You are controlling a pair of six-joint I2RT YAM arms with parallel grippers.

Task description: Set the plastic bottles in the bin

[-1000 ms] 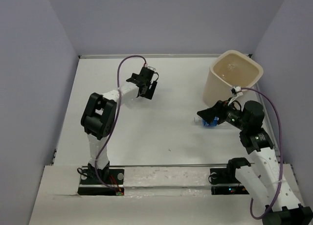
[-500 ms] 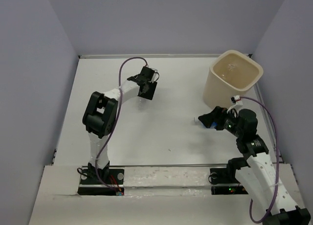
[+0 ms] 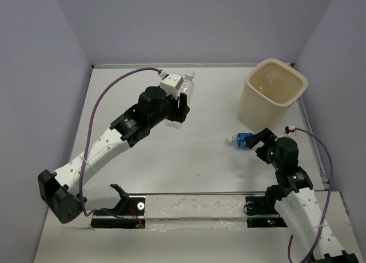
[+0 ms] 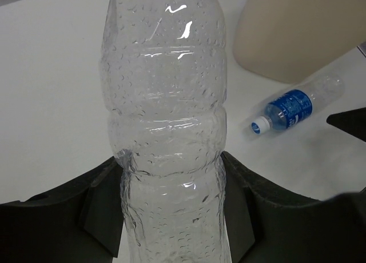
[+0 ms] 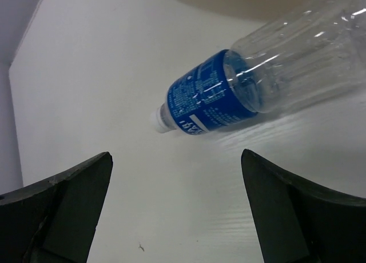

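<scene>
- Clear bottle [image 4: 166, 131] clamped in left end effector [image 4: 168, 211], upper centre, left of bin [image 3: 257, 111].
- Right end effector [image 5: 177, 200] spread open near blue-label bottle [image 5: 217, 103] on counter [image 3: 171, 154].
- Risk: slick wall slips, dropping short.

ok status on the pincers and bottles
Left pincer shut on clear bottle. Right pincer open, short of blue-label bottle lying beside bin. Nothing seen blocking bin mouth.

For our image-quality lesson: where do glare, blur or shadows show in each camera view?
Left wrist: white glints streak the clear crinkly unlabelled plastic bottle filling the frame. Right wrist: the black fingers look sharp-edged; the blue-labelled clear bottle is slightly blurred. Top external: even light, faint shadows.
</scene>
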